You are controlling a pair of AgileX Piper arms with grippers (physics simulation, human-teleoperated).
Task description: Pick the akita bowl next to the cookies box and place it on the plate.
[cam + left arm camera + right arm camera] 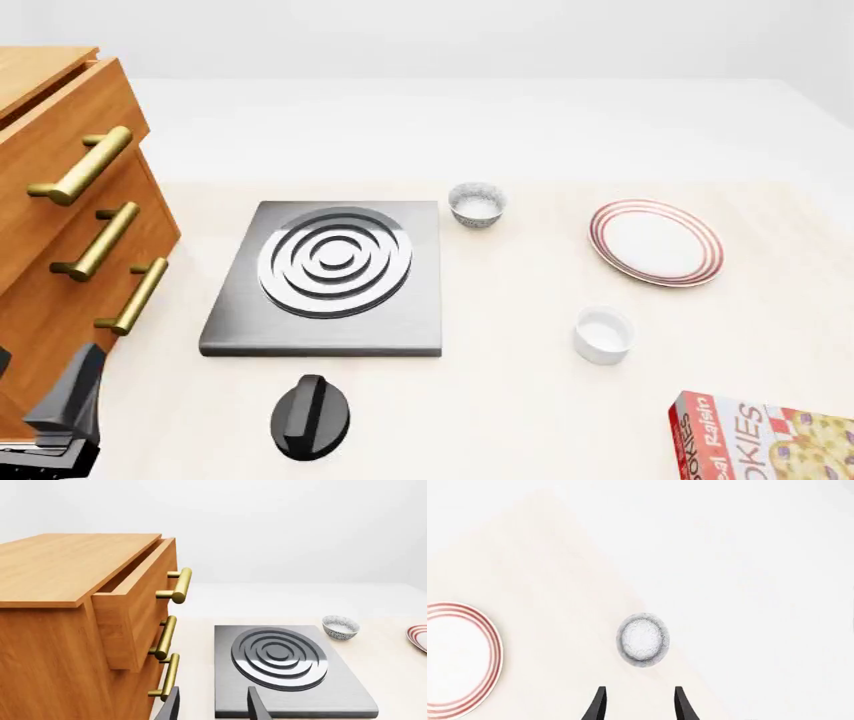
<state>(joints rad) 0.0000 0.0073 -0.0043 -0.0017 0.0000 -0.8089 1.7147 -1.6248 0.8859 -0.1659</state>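
Note:
One akita bowl [642, 640], grey-patterned outside and white inside, lies straight ahead of my right gripper [638, 707], which is open and empty. This bowl sits near the table's edge, apart from the plate [454, 657]. It does not show in the front view. A second akita bowl [477, 204] [341, 627] stands by the stove's far right corner, far from the cookies box [761, 440] at the front right. The plate [657, 242] is right of that bowl. My left gripper [212, 710] is open and empty, low beside the cabinet.
A wooden drawer cabinet [54, 230] with brass handles stands at the left, its top drawer [137, 595] pulled partly out. A grey stove burner [334, 265] lies mid-table with a black knob [310, 417] in front. A plain white bowl [603, 335] sits between plate and box.

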